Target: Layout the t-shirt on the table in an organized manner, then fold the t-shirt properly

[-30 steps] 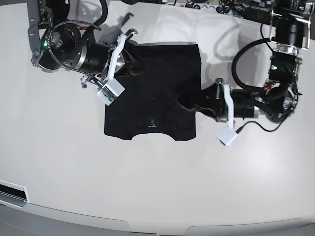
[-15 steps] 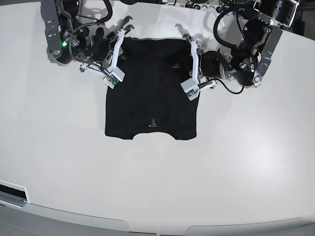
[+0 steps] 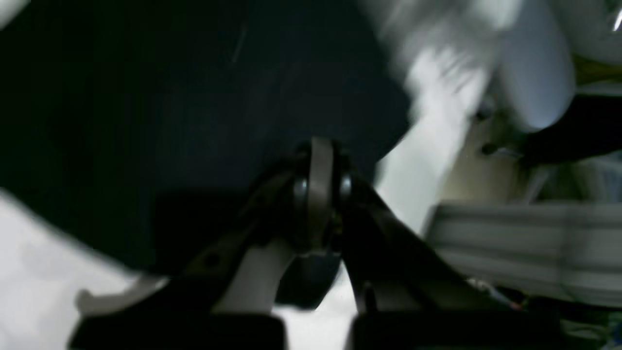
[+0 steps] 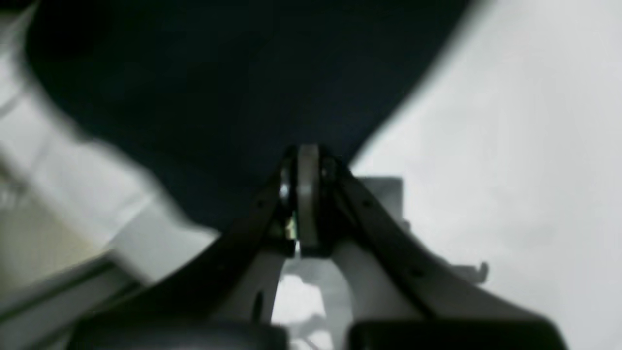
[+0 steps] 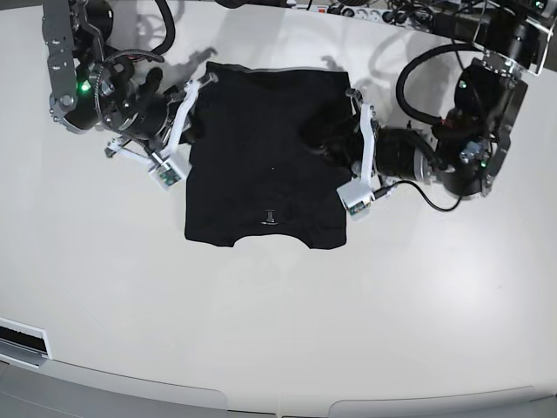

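The black t-shirt (image 5: 261,174) lies flat as a rough rectangle on the white table (image 5: 261,340), with its neck end toward the near side. My right gripper (image 5: 198,126) is at the shirt's upper left edge. In the right wrist view its jaws (image 4: 306,153) are shut on nothing, above the t-shirt's edge, with bare table (image 4: 510,146) to the right. My left gripper (image 5: 313,135) sits over the shirt's upper right part. In the blurred left wrist view its jaws (image 3: 318,165) are shut amid the dark t-shirt (image 3: 194,121).
Cables and a power strip (image 5: 365,13) lie along the far edge. The table's curved front edge (image 5: 278,402) runs across the bottom, with a dark slot (image 5: 22,340) at the lower left. Both arm bodies flank the shirt. A blurred pale striped thing (image 3: 525,243) shows on the right.
The left gripper swung from the shirt's right edge up to its far corner, then partway back. The right arm moved left, and the shirt's far left corner spread outward.
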Available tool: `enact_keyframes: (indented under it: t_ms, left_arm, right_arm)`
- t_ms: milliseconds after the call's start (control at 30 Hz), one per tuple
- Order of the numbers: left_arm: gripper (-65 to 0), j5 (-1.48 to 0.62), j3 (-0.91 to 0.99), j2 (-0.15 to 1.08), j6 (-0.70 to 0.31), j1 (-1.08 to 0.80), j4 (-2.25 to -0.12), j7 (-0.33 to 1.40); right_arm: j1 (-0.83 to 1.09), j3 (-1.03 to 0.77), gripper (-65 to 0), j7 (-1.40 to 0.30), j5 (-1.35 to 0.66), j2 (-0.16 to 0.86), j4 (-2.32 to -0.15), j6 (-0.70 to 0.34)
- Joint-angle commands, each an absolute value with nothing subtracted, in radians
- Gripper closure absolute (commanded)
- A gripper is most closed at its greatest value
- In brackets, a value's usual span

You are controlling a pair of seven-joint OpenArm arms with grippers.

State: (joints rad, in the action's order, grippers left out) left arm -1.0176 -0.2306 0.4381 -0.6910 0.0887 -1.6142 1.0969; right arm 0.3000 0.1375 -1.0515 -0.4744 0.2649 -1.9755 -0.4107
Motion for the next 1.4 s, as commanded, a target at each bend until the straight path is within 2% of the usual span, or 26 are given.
enact_keyframes:
  t_ms: [0, 133, 333, 567, 967, 1133, 1367]
  left_arm:
    - [0.0, -1.068, -0.211, 0.453, -0.698, 0.097, -1.651, 1.103]
    - [0.0, -1.18, -0.138, 0.48, -0.698, 0.083, -1.683, 1.143]
    - [0.0, -1.214, -0.037, 0.508, -0.698, -0.05, -1.683, 1.154]
    - [0.0, -1.265, 0.14, 0.507, -0.698, -0.225, -1.752, 1.173]
    - [0.0, -1.292, 0.396, 0.506, -0.698, -0.634, -2.061, 1.195]
    - [0.0, -1.292, 0.44, 0.501, -0.698, -0.825, -2.143, 1.234]
    - [0.0, -1.291, 0.442, 0.499, -0.698, -1.079, -2.149, 1.312]
  right_arm:
    - [0.3, 0.134, 0.0, -1.04, -0.507, 0.272, -2.015, -0.413]
    - [0.306, 0.134, 0.0, -1.043, -0.661, 0.271, -2.084, -0.485]
    - [0.372, 0.012, 0.0, -1.126, -1.034, 0.246, -2.112, -0.688]
    - [0.422, -0.315, 0.0, -1.396, -1.484, 0.155, -2.112, -0.698]
    - [0.739, -0.723, 0.0, -1.396, -1.484, 0.144, -2.121, -0.698]
    - [0.878, -0.747, 0.0, -1.396, -1.484, 0.144, -2.121, -0.698]
    - [1.123, -0.747, 0.0, -1.396, -1.484, 0.144, -2.12, -0.698]
